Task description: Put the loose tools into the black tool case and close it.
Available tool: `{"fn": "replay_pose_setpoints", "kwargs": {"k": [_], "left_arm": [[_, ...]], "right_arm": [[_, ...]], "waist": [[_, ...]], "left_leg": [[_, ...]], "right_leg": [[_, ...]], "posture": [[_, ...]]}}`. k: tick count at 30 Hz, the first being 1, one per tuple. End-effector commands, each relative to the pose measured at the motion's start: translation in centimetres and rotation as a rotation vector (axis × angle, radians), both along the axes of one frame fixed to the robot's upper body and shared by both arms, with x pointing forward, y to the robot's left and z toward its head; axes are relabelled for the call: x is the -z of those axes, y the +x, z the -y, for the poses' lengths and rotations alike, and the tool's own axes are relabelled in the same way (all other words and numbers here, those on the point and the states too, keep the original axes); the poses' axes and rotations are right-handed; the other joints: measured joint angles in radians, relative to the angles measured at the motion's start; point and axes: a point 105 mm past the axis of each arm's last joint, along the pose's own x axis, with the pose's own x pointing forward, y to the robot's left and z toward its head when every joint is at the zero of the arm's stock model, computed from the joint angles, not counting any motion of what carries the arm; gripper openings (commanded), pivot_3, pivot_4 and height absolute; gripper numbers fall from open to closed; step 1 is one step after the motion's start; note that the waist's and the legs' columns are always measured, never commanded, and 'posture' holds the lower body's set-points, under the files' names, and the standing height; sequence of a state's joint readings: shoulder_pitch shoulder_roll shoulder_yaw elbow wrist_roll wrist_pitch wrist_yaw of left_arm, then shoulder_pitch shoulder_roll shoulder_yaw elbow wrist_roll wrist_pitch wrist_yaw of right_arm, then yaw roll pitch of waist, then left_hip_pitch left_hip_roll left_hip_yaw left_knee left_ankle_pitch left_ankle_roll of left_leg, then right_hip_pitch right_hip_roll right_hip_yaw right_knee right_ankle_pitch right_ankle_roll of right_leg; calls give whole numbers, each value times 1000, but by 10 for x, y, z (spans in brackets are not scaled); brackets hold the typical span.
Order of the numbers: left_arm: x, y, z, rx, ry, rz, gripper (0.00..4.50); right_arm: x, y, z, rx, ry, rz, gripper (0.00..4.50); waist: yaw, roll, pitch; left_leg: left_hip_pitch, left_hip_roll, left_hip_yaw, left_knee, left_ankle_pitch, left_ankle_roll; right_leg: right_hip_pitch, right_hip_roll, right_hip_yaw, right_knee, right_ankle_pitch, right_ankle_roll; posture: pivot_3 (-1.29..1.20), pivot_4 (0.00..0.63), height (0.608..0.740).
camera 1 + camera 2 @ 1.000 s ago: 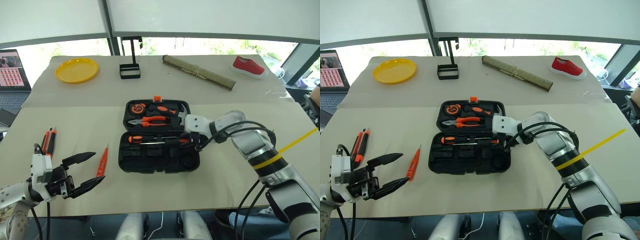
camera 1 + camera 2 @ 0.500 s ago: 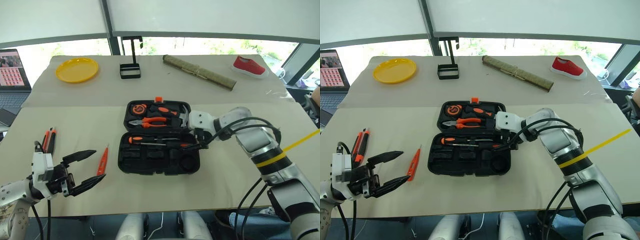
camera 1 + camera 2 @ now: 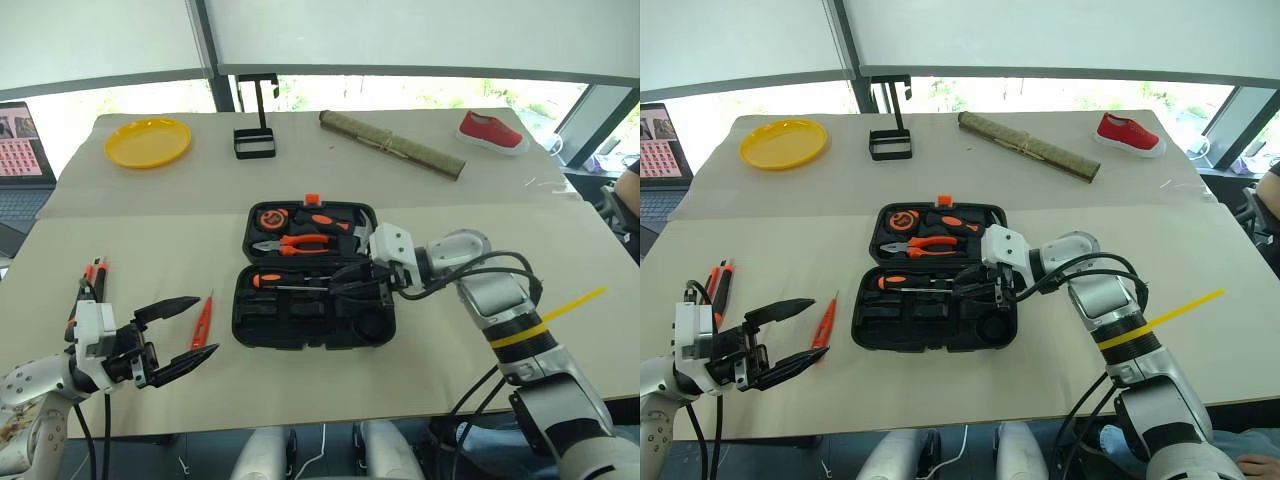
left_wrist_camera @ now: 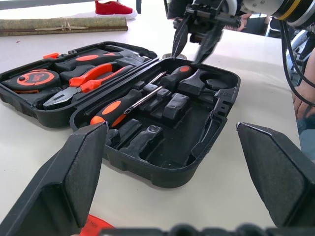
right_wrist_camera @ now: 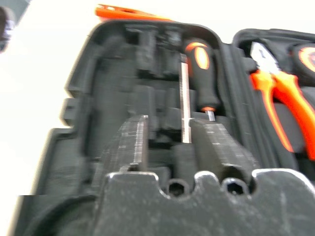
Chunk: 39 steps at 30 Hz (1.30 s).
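The black tool case (image 3: 300, 341) lies open at the table's middle. Two orange-black-handled screwdrivers (image 4: 116, 105) lie head to tail in its near half. My right gripper (image 3: 341, 280) hovers over that half, pointing left. Its fingers (image 5: 134, 142) stand narrowly apart with nothing between them. My left gripper (image 3: 207, 327) is wide open near the table's front left. The slim orange tester screwdriver (image 3: 824, 321) lies on the table at its fingertips. The orange-and-black utility knife (image 3: 89, 284) lies further left. The tape measure lies in the case's far half.
Orange-handled pliers (image 3: 296, 243) and a tape measure (image 3: 271, 216) fill the case's far half. Along the back stand a yellow plate (image 3: 148, 142), a black wire stand (image 3: 254, 142), a rolled mat (image 3: 393, 145) and a red shoe (image 3: 491, 132). A laptop (image 3: 18, 130) is at far left.
My right gripper let go at the right screwdriver's handle, swung left over the case, and its fingers narrowed again. The left gripper has stayed open in place.
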<state>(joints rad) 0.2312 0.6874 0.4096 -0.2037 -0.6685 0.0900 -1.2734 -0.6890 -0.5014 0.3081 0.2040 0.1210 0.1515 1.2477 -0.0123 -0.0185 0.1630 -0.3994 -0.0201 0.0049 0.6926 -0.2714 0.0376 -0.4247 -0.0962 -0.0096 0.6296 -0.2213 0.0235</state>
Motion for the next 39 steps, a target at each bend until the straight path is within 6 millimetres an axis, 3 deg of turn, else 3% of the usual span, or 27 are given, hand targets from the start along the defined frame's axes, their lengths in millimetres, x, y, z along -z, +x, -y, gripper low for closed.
{"fn": "replay_pose_setpoints", "kwargs": {"k": [1,13,18,21,24,27,33,36,38,39], "left_arm": [[-6,0,3,16,17,27,4500],[-6,-1,2,-3,28,25,4500],[3,2,-2,-59,47,-4,4500],[5,2,-2,-81,37,-4,4500],[2,1,-15,-180,-10,14,4500],[-1,-2,-37,-313,-36,29,4500],[6,-28,-85,-615,-50,-19,4500],[18,-52,-120,-931,-47,-31,4500],[27,-71,-124,-1033,-65,-40,4500],[32,-79,-124,-1067,-74,-57,4500]], "right_arm": [[0,9,-3,14,-6,59,48],[28,2,-13,-49,-77,41,48],[32,-1,-19,-69,-77,50,48],[19,1,-21,-57,-10,74,48],[-18,-5,-11,-40,184,80,48],[-30,-12,12,18,245,81,714],[-39,-31,58,165,417,189,2832],[-44,-55,77,187,646,133,3814],[-32,-68,80,192,632,120,4473],[-30,-71,81,211,658,113,4473]], "waist": [[0,0,0],[-4,0,0],[-6,0,0],[-8,0,0],[-7,0,0],[0,0,0],[7,-1,-1],[6,-1,0],[2,-1,0],[1,-1,0]], "left_leg": [[0,0,0,0,0,0],[2,1,0,0,0,-1],[4,2,0,-1,0,-1],[4,2,0,-1,0,-1],[4,2,0,-2,0,-2],[2,2,0,-2,0,-2],[1,2,-2,-2,0,-2],[1,2,-1,-3,0,-2],[2,3,-1,-3,0,-2],[2,3,-1,-3,0,-2]], "right_leg": [[0,0,0,0,0,0],[1,2,0,0,0,-1],[2,2,1,1,0,-1],[2,3,1,1,0,-2],[2,3,1,1,0,-2],[0,1,1,1,0,-2],[1,-4,0,-2,0,-2],[2,-4,0,-3,0,-2],[3,-4,2,-3,0,-2],[3,-4,2,-3,0,-1]], "posture": [[0,150,740],[0,150,740],[0,150,740],[0,150,740],[0,150,740],[0,150,740],[0,150,740],[0,150,740],[0,150,740],[0,150,740]]}}
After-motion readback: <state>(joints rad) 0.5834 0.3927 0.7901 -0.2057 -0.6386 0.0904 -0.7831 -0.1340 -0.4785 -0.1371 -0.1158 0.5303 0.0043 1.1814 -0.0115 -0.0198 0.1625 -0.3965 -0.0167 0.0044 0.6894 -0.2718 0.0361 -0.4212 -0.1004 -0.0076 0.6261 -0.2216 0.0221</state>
